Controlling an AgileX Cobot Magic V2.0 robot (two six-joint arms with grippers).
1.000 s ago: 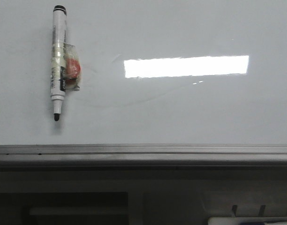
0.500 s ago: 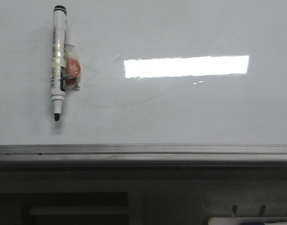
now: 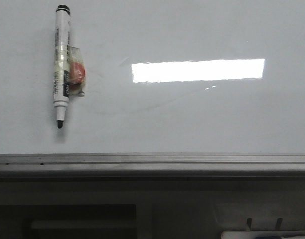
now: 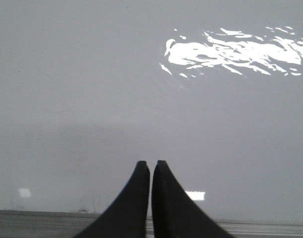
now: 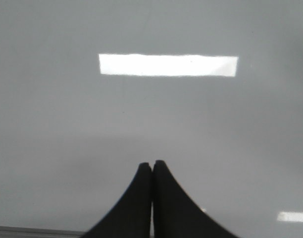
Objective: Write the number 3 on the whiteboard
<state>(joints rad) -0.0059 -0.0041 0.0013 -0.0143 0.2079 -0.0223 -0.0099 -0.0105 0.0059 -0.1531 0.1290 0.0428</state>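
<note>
Nearest to me, the grey metal frame edge (image 3: 152, 163) runs along the front of the large glossy white-grey whiteboard (image 3: 202, 119), and just over it both arms wait: the left claw (image 4: 151, 166) and the right claw (image 5: 152, 165) each have their black fingers pressed together on nothing. Farther across the board, off to the left, a white marker pen with a black cap (image 3: 62, 67) lies uncapped with its tip toward the frame, a small red piece taped to its side, probably as a grip for a claw. No number 3 is drawn yet, only faint grey smudges beside the bright rectangular light reflection (image 3: 197, 70), so I'd judge fetching the pen comes first.
</note>
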